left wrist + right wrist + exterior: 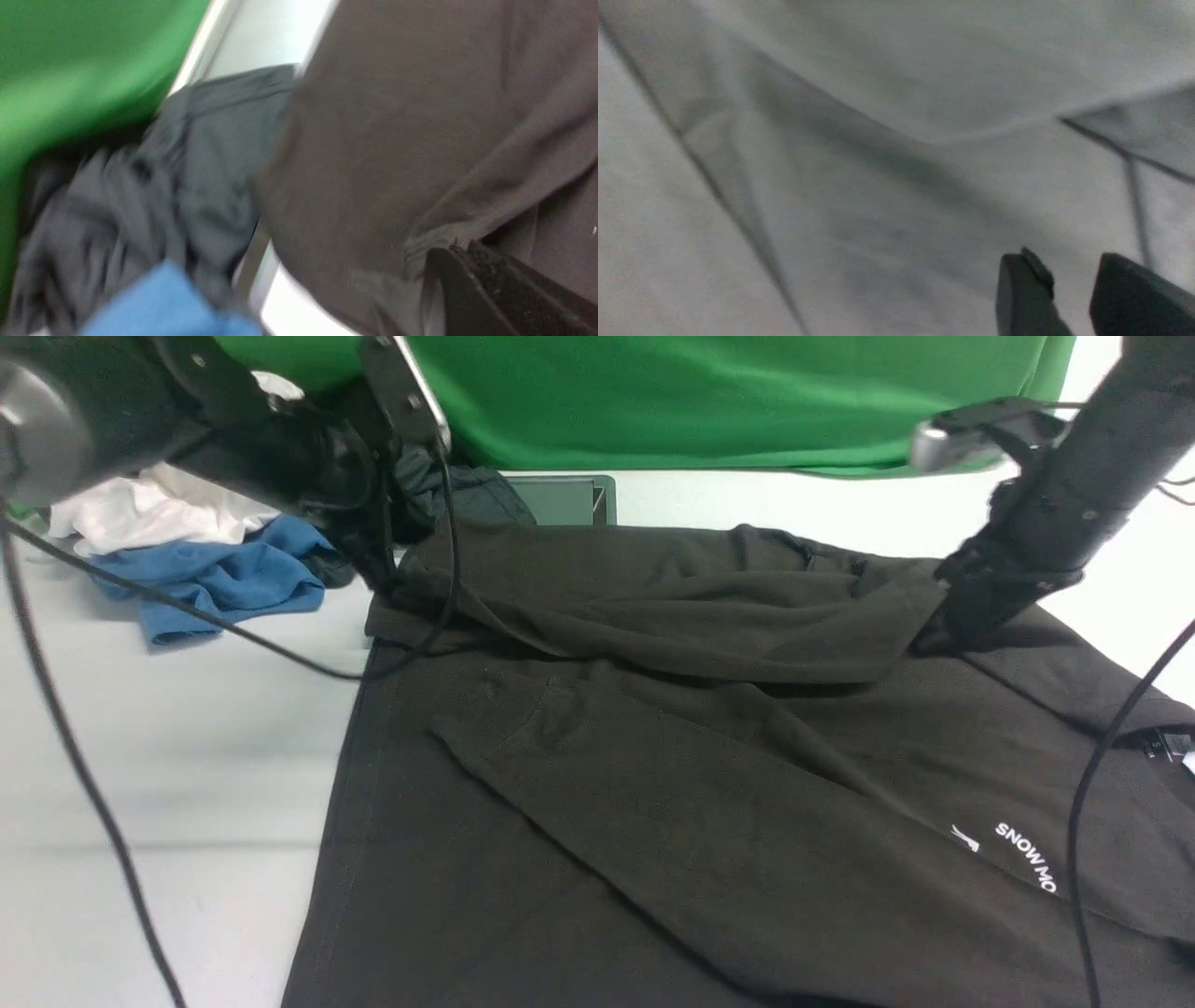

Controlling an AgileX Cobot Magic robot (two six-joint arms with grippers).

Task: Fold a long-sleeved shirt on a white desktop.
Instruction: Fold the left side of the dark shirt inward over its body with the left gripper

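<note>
Black-brown shirt (439, 896) is spread over the white desk (168, 737), filling most of the front view. The left gripper (385, 583) looks clamped on its far edge, though that view's blurry. The right gripper (938, 637) sits on a fold (672, 635), fingers (1024, 294) slightly apart, with the shirt's cloth between them.

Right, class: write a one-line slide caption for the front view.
Left gripper and right gripper at the far edge of the long-sleeved shirt lying on the white desktop.
</note>
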